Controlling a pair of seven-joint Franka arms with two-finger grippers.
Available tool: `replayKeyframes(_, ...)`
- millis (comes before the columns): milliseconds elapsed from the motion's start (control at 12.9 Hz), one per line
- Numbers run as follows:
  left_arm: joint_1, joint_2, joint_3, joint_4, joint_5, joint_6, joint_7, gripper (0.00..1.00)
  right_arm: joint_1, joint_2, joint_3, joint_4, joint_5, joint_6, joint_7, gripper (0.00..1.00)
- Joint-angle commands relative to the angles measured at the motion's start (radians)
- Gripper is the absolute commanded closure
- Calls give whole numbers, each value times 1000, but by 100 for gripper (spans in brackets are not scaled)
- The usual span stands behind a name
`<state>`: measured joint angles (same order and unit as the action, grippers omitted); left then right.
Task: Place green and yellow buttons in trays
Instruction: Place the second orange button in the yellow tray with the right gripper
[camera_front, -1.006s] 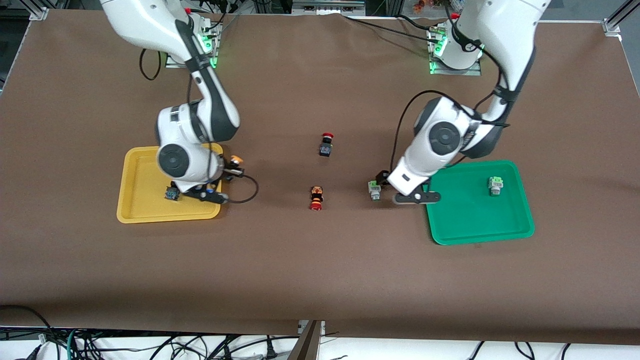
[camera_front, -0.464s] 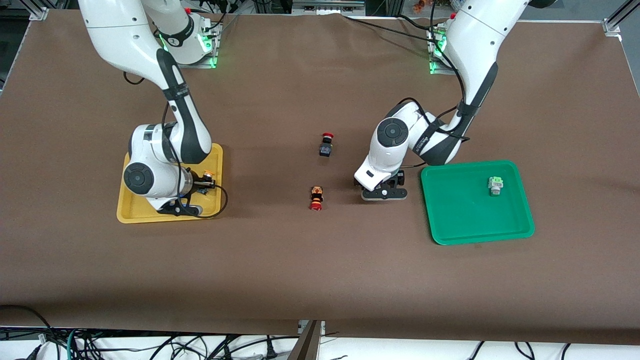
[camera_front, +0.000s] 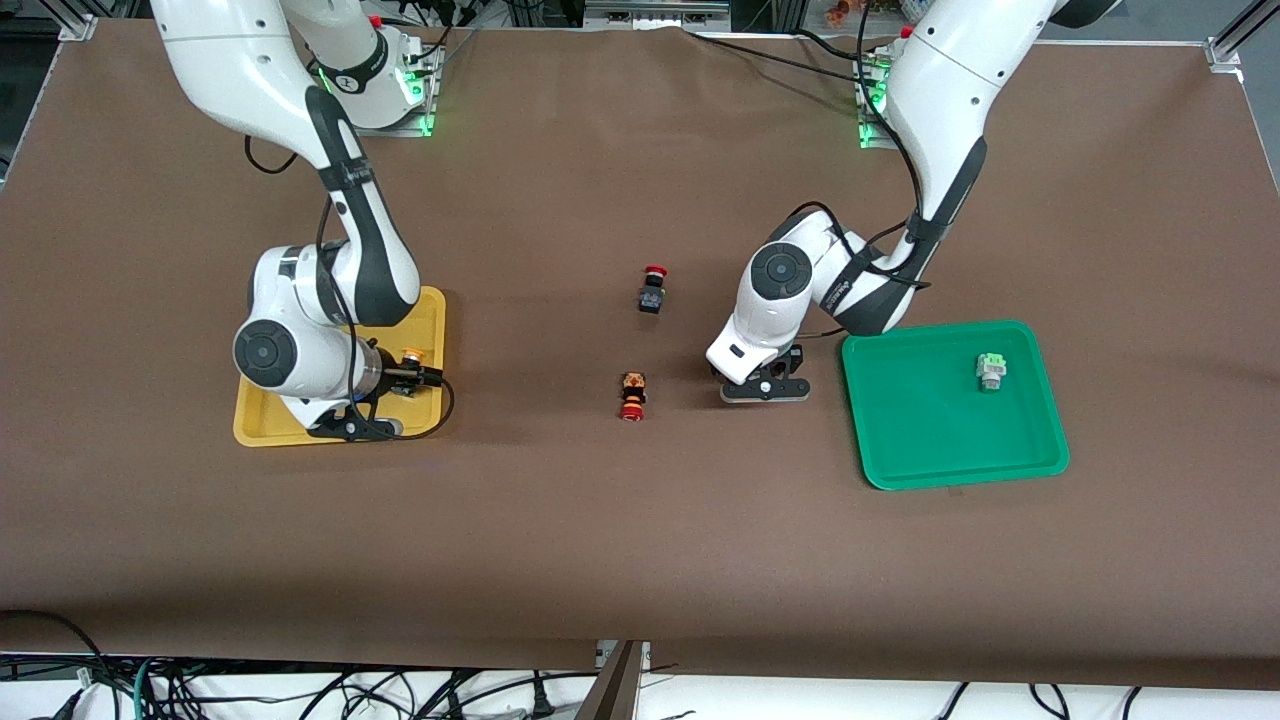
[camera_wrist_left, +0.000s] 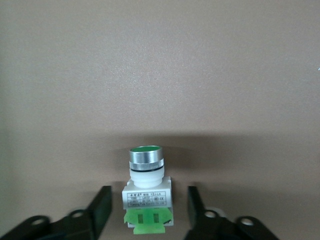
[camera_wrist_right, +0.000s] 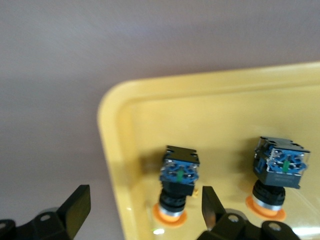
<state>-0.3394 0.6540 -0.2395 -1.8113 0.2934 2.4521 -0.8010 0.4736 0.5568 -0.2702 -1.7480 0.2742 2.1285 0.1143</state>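
Since half a second ago, I see my right gripper (camera_wrist_right: 142, 212) has lifted a little over the yellow tray (camera_front: 258, 425), fingers spread around one yellow button (camera_wrist_right: 177, 192). Left gripper (camera_wrist_left: 149, 210) hangs low, open astride a green button (camera_wrist_left: 146, 192) on the cloth (camera_front: 600, 530).

We saw a brown surface (camera_front: 600, 520) with two trays on it. The yellow tray (camera_front: 262, 425) sat toward the right arm's end, and the green tray (camera_front: 950, 450) sat toward the left arm's end. One green button (camera_front: 990, 371) lay in the green tray. The right claw (camera_front: 405, 378) was low over the yellow tray, with a yellow button (camera_front: 411, 356) at its tip. The left claw (camera_front: 765, 385) was low over the surface just beside the green tray. Between the trays lay two red buttons (camera_front: 651, 288), well apart from each other.
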Motion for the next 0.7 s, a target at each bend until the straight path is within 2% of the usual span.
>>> replayKeyframes(0, -9, 9, 0, 18, 26, 1, -47, 84, 26, -147, 3, -22, -1, -59, 57, 1)
replayKeyframes(77, -6, 3, -9, 18, 24, -4, -53, 100, 30, -196, 3, -24, -3, -87, 61, 1)
replayKeyframes(309, 57, -57, -33, 17, 9, -34, -9, 100, 31, -372, 3, -27, -97, -227, 71, 1)
replayKeyframes(464, 111, -105, -41, 17, -34, -99, 115, 100, 28, -483, 2, -27, -156, -339, 70, 1)
replayKeyframes(619, 173, -154, -40, -28, -130, -122, 298, 100, 26, -567, 2, -48, -222, -409, 70, 1)
